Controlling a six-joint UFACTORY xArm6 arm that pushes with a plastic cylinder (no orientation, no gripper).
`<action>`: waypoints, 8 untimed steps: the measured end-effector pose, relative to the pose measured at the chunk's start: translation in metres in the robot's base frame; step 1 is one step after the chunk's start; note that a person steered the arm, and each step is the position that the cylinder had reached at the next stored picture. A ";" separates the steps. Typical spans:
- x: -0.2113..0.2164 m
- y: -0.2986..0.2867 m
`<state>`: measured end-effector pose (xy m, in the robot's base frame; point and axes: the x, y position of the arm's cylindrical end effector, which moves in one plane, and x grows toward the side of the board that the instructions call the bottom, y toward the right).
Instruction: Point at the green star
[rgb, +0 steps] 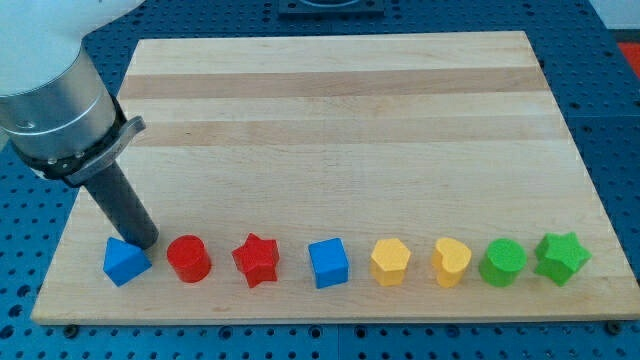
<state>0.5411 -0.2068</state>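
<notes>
The green star (561, 257) lies at the right end of a row of blocks along the board's bottom edge. My tip (143, 243) is at the view's left, just above the blue triangular block (125, 262) and next to the red cylinder (188, 258), far from the star. The row runs left to right: blue triangular block, red cylinder, red star (256, 260), blue cube (328, 263), yellow pentagon-like block (390, 261), yellow heart (451, 262), green cylinder (502, 262), green star.
The wooden board (340, 120) lies on a blue perforated table (615, 120). The arm's grey body (50, 90) hangs over the board's left edge.
</notes>
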 end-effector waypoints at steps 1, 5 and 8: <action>0.000 0.000; -0.064 0.107; -0.064 0.332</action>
<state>0.4773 0.1254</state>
